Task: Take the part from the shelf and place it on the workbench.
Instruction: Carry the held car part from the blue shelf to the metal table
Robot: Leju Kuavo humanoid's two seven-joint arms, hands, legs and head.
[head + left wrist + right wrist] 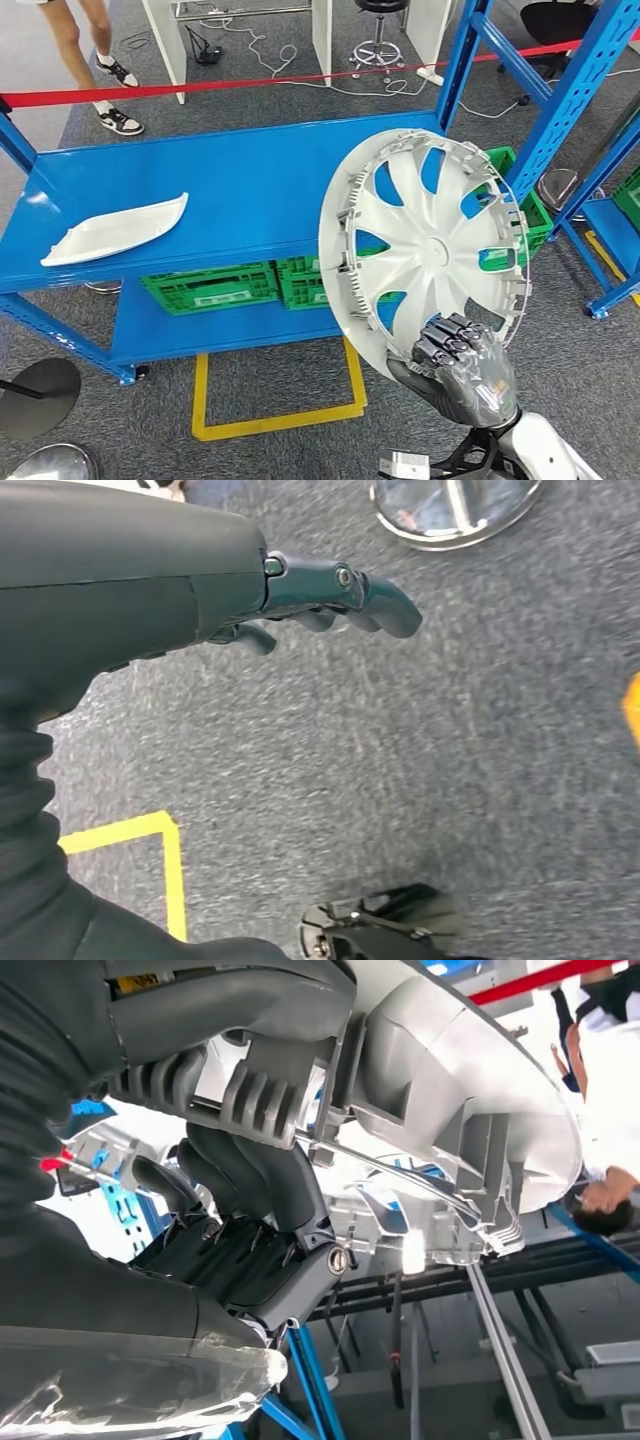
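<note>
A large silver wheel cover (423,250) with curved spokes is lifted in front of the blue shelf, its back side toward me. My right hand (462,365) grips its lower rim, dark fingers curled over the edge. Close up, the right hand (249,1210) clamps the ribbed rim of the wheel cover (468,1110). My left hand (332,595) hangs above grey carpet with fingers slightly bent and nothing in it. A long white trim part (113,230) lies on the blue shelf top (249,180) at the left.
Green crates (226,285) sit on the lower shelf level. Blue rack uprights (558,110) stand to the right. A red barrier tape (226,85) runs behind the shelf, with a person's legs (98,60) beyond it. Yellow floor markings (272,420) lie near my feet.
</note>
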